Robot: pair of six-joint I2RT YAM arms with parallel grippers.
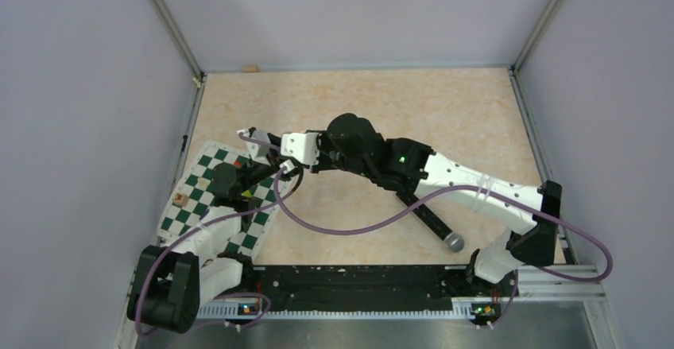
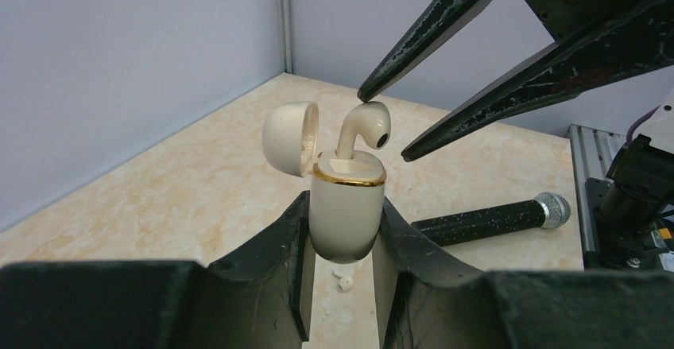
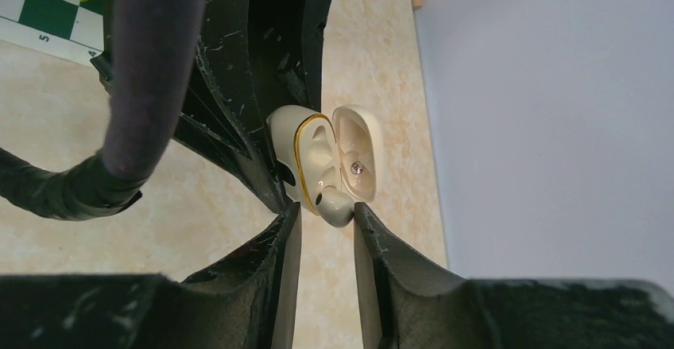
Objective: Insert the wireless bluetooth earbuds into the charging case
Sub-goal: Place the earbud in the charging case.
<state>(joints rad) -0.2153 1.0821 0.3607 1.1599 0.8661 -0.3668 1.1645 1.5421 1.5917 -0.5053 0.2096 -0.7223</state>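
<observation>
My left gripper [image 2: 343,203] is shut on the cream charging case [image 2: 346,214] with a gold rim and holds it upright above the table, its lid [image 2: 290,138] open. One whitish earbud [image 2: 367,126] stands with its stem in the case and its head sticking out. My right gripper [image 2: 383,126] is open around that head; one fingertip [image 2: 364,93] touches it and the other is just apart. The right wrist view shows the case [image 3: 284,150], the earbud head [image 3: 335,206] and the right gripper [image 3: 327,207]. The other whitish earbud lies on the table under the case.
A black microphone [image 2: 493,220] lies on the table to the right, also in the top view [image 1: 433,222]. A green-and-white chessboard [image 1: 222,198] with small coloured blocks [image 1: 181,199] lies at the left. A purple cable [image 3: 151,71] hangs near the grippers. Walls enclose the table.
</observation>
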